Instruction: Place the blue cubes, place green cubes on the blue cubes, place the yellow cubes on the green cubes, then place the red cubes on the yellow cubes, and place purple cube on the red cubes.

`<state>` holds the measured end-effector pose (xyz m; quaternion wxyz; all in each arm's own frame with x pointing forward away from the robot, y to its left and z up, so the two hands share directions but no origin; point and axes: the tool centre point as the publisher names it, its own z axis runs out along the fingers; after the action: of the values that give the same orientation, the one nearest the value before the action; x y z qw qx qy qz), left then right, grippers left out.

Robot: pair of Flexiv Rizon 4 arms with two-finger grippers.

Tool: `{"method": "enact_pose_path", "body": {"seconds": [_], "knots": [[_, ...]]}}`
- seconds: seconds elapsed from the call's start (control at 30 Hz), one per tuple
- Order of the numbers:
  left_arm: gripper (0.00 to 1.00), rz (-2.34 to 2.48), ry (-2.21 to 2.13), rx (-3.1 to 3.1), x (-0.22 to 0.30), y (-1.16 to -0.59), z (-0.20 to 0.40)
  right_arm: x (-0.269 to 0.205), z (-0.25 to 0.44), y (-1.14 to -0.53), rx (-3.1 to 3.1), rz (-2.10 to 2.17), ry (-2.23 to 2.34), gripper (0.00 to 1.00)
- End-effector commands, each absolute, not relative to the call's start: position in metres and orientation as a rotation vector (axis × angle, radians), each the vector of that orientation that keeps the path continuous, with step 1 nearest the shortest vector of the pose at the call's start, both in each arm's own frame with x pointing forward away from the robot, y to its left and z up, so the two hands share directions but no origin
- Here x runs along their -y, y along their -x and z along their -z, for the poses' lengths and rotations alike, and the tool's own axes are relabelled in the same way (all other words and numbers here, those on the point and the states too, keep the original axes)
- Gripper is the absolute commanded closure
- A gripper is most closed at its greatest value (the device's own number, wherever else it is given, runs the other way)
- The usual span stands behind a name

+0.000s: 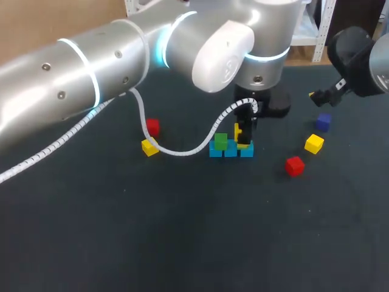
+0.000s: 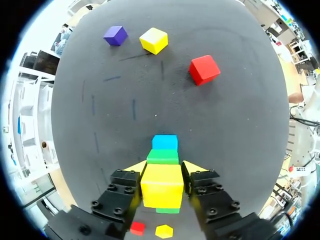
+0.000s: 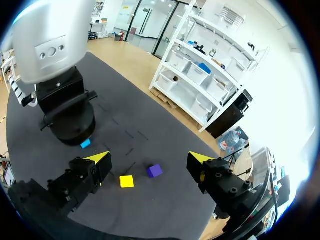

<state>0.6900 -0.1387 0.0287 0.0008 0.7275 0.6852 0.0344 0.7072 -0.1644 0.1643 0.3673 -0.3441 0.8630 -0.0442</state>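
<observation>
**Yellow layer in progress.** The left gripper (image 2: 163,170) is closed on a held yellow cube (image 2: 161,186), with one finger pressed to each side face. It holds the cube directly over the green cubes (image 2: 162,156), which sit on the row of blue cubes (image 1: 231,152) near the middle of the table (image 1: 182,237). Whether the cube's underside touches green cannot be told. The right gripper (image 3: 148,159) hangs apart from the stack, fingers spread and empty, above the purple cube (image 1: 323,121). Unplaced pieces are the right yellow cube (image 1: 314,143) and right red cube (image 1: 295,165) on one side of the stack, and the left yellow cube (image 1: 149,147) and left red cube (image 1: 152,126) on the other. The next move probably calls for seating the held cube square on green, then parting the fingers without nudging the stack.
</observation>
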Motion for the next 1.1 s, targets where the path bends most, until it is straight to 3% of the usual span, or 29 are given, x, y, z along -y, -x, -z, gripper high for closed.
{"method": "enact_pose_path", "body": {"seconds": [0.03, 0.17, 0.27, 1.1], "knots": [[0.61, -0.108, -2.281, -2.151, 0.1396, -0.6914, -0.0278, 0.1647, -0.1621, -0.7055, -2.207, 0.116, 0.876, 0.0], [0.69, -0.109, -2.274, -2.152, 0.14, -0.693, -0.0286, 0.1647, -0.1621, -0.7055, -2.207, 0.116, 0.876, 0.0], [1.0, -0.112, -2.269, -2.153, 0.14, -0.6945, -0.0291, 0.1647, -0.1621, -0.7055, -2.207, 0.116, 0.876, 0.0], [1.0, -0.128, -2.278, -2.158, 0.138, -0.6953, -0.0309, 0.1647, -0.1621, -0.7055, -2.207, 0.116, 0.876, 0.0]]}}
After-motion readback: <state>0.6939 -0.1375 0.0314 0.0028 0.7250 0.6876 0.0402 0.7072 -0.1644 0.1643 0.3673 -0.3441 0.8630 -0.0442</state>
